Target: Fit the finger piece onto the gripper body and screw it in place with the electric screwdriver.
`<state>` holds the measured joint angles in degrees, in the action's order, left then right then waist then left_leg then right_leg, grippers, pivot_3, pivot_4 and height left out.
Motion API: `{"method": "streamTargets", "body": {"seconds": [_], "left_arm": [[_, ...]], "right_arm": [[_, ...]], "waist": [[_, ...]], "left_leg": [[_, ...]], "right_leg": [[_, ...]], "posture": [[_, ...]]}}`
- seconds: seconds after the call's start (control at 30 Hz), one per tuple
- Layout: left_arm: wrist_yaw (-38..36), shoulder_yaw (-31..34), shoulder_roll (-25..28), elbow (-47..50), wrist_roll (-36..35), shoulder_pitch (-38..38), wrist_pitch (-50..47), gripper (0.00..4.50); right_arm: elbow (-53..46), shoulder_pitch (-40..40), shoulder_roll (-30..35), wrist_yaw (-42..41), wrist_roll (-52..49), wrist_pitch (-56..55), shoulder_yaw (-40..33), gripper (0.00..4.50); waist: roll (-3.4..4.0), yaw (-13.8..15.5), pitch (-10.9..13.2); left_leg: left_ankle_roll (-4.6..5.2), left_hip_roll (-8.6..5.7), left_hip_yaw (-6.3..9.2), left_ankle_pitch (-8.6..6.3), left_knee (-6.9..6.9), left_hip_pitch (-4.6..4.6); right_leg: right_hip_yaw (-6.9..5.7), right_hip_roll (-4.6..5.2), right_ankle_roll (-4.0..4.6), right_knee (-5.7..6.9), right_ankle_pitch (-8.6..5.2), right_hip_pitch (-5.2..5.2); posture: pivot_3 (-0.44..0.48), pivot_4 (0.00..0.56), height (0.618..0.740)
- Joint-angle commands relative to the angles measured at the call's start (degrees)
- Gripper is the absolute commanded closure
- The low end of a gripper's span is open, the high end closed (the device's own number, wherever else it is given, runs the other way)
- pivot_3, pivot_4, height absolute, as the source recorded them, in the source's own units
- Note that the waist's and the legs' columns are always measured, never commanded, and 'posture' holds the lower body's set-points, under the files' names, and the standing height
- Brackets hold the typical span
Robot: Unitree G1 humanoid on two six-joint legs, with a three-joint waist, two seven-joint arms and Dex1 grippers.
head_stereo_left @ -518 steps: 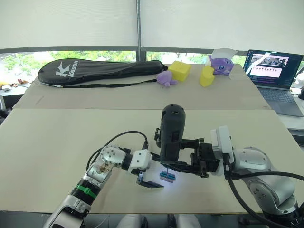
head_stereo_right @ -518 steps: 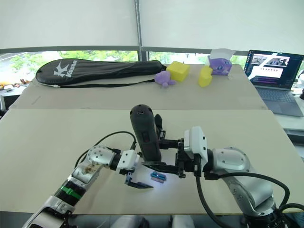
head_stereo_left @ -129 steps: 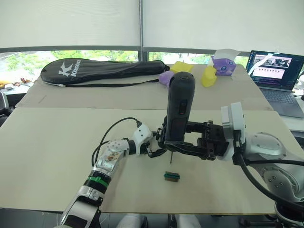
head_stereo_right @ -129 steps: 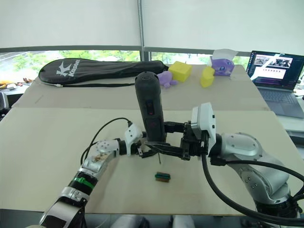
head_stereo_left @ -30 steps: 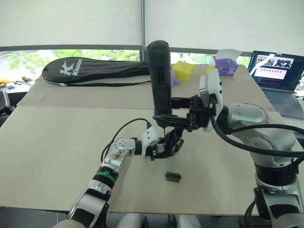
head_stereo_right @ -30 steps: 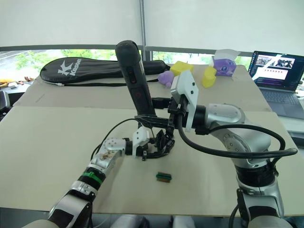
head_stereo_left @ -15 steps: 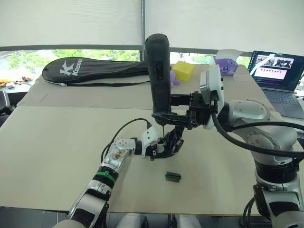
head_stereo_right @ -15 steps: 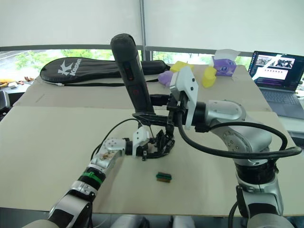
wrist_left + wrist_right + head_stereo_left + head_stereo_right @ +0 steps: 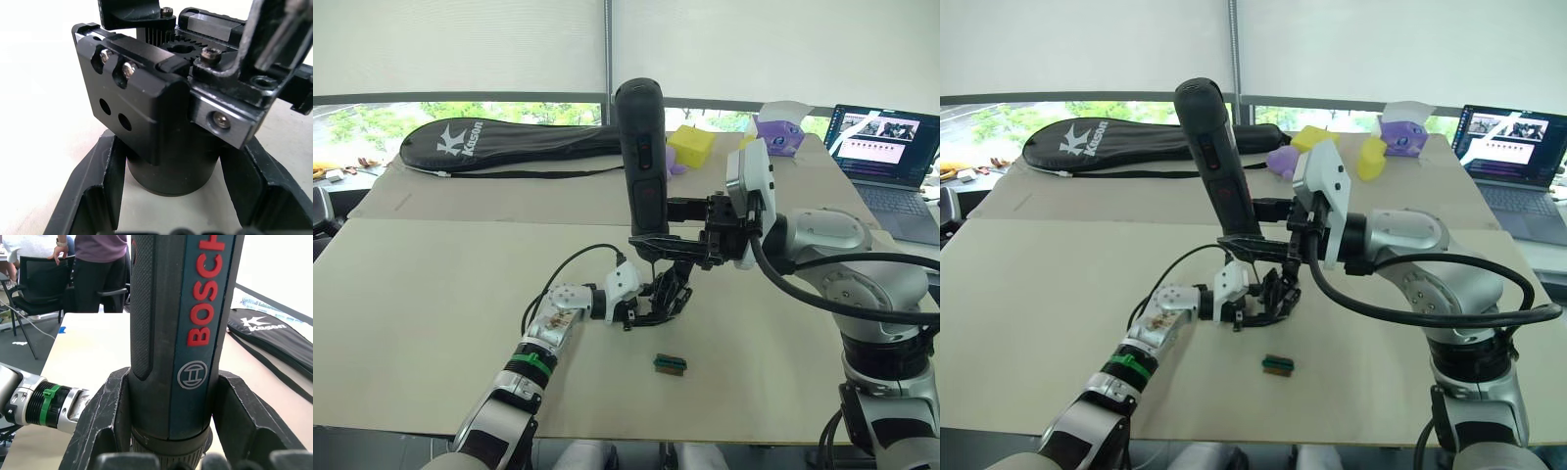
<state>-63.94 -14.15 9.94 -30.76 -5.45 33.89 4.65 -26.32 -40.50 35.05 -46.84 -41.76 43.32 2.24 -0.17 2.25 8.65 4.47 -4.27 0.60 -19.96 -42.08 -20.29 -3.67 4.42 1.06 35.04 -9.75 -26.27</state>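
L gripper [image 9: 641, 311] clamps the gripper body [image 9: 664, 299] by its round base, low over the table [image 9: 431, 294], likely to brace it vs. driver torque; finger piece can't be told apart from the body's linkages, so whether it's seated is unclear; small green-brown block [image 9: 670, 363] lies just nearer the robot, loose; R gripper [image 9: 658, 242] is closed on the electric screwdriver [image 9: 642, 157], held near-upright w/ nose down over the body, prob. so the bit meets a screw squarely; barrel reads "BOSCH" in red; racket bag [image 9: 509, 147] at back reads "Kason".
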Motion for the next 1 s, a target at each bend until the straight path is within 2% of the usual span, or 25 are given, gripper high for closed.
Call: {"method": "streamTargets", "body": {"seconds": [0.03,1.0], "left_arm": [[-0.1,-0.7,-0.5,1.0,-0.1,0.2,0.2,2.21],[0.4,-1.0,-0.6,1.9,-0.3,-0.4,0.0,2.21]], "right_arm": [[-1.9,-0.7,0.4,-0.2,-0.9,-0.8,-1.8,2.54],[-1.4,2.7,-0.8,-0.8,1.9,-3.4,-0.4,2.54]], "waist": [[0.00,0.0,0.0],[0.00,0.0,0.0]], "left_leg": [[0.00,0.00,0.00,0.00,0.00,0.00],[0.00,0.00,0.01,0.00,0.00,0.00]], "right_leg": [[0.00,0.00,0.00,0.00,0.00,0.00],[0.00,0.00,0.00,-0.01,0.00,0.01]], "posture": [[0.000,0.150,0.740],[0.000,0.150,0.740]]}}
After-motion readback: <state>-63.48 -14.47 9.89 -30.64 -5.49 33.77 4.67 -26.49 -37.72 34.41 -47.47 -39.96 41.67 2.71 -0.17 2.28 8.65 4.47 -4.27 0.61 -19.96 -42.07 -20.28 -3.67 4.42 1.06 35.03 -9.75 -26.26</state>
